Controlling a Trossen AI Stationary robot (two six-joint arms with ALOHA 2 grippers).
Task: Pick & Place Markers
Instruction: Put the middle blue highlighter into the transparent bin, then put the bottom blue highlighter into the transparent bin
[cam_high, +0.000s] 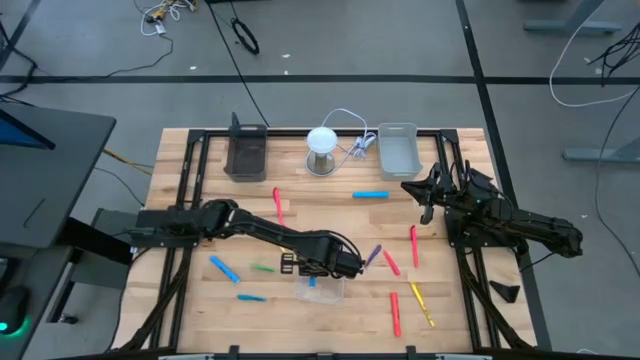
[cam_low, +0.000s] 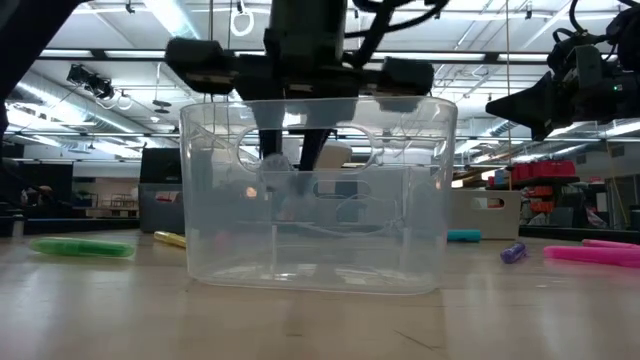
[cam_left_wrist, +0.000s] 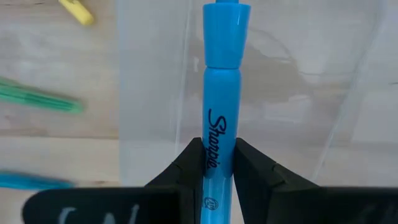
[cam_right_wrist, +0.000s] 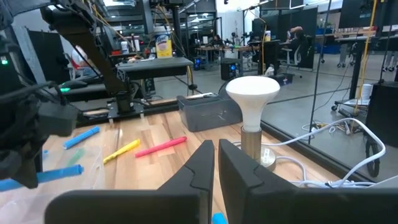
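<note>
A blue marker (cam_left_wrist: 222, 93) is being clamped between the fingers of the left gripper (cam_left_wrist: 214, 163), hanging over the clear tray (cam_high: 320, 289) at the counter's (cam_high: 450, 310) front middle. The placing step is in hand; next the fingers should be parting to drop it inside. The right gripper (cam_right_wrist: 216, 163) is waiting pressed together, empty, near the lamp (cam_right_wrist: 252, 93).

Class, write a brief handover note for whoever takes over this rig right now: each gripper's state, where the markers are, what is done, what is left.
Left gripper: shut on a blue marker, over the clear tray.
Right gripper: shut, empty, waiting near the grey tray.
Done: no marker visibly in the clear tray yet.
Left: drop this one, then collect the rest scattered on the table, such as the pink marker and green marker.
</note>
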